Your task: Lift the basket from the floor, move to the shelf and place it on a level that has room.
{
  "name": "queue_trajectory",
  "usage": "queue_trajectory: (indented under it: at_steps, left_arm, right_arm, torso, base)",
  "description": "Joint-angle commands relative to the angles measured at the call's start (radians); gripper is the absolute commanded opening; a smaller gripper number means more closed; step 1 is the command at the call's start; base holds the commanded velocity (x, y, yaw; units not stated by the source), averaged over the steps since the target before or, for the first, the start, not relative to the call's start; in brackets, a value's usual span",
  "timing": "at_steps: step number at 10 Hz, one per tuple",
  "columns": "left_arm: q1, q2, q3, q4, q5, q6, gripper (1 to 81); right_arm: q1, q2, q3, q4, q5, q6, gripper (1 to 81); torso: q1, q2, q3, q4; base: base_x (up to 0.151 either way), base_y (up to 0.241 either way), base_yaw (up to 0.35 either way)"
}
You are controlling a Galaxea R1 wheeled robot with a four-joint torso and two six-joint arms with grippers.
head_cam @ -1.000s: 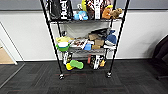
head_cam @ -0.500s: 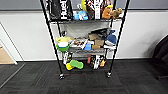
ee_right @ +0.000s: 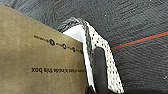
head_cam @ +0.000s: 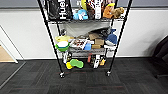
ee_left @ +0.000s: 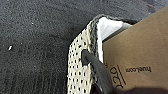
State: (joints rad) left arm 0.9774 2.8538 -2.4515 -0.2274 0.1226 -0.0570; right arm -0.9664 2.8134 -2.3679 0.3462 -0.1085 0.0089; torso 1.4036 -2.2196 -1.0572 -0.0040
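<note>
Basket (ee_left: 80,67) status: it still stands on the dark carpet floor (ee_left: 32,42) in both wrist views, so I judge the lift still to be done, then the placing. The shelf (head_cam: 50,37), a black wire rack on small wheels, stands ahead of me against the white wall (head_cam: 142,32), near but not yet within reach as far as I can judge.

Grip: my left wrist camera looks down one end of the basket, with its dark end handle (ee_left: 96,68) running toward the lens. My right wrist camera shows the other end and its handle (ee_right: 100,67) likewise. I can make out a dark finger through the handle on either side, closed on it; the basket is still on the carpet.

Contents: a brown cardboard box (ee_left: 140,50) sits inside the basket, against the pale liner (ee_left: 107,26), printed lettering on its face.

Rack contents: the visible tiers are crowded. Upper one holds a dark bag (head_cam: 58,10) and soft toys (head_cam: 113,11); middle one, stacked bowls (head_cam: 62,45) and small cartons (head_cam: 96,41); lowest, a green sponge-like item (head_cam: 76,63) and packets. The uppermost tier lies beyond the head view's edge.
</note>
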Motion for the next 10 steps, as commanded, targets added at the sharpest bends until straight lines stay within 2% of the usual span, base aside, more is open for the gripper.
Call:
queue_trajectory:
  at_steps: [1,2,4,6,10]
  left_arm:
    - [-0.128,-0.049,0.072,-0.024,0.046,0.000,1.0]
    - [-0.131,-0.047,0.074,-0.024,0.049,0.000,1.0]
    - [-0.148,-0.051,0.074,-0.035,0.052,-0.001,1.0]
    - [-0.202,-0.056,0.078,-0.076,0.118,-0.001,1.0]
    - [-0.274,-0.060,0.084,-0.124,0.181,-0.001,1.0]
  right_arm:
    - [0.100,-0.059,0.049,0.036,-0.020,0.008,1.0]
    - [0.097,-0.061,0.050,0.037,-0.004,0.008,1.0]
    - [0.105,-0.062,0.061,0.054,0.003,0.008,1.0]
    - [0.139,-0.062,0.112,0.059,0.013,0.008,1.0]
    - [0.189,-0.082,0.171,0.068,0.012,0.008,1.0]
  torso:
    - [-0.060,0.093,0.000,0.000]
    - [-0.084,0.131,0.079,0.000]
    - [-0.116,0.183,0.083,0.000]
    - [-0.157,0.246,0.104,0.000]
    - [-0.244,0.381,0.155,0.000]
  base:
    - [0.000,0.000,0.000]
    - [0.000,0.000,0.000]
    - [0.000,0.000,0.000]
    - [0.000,0.000,0.000]
    - [0.000,0.000,0.000]
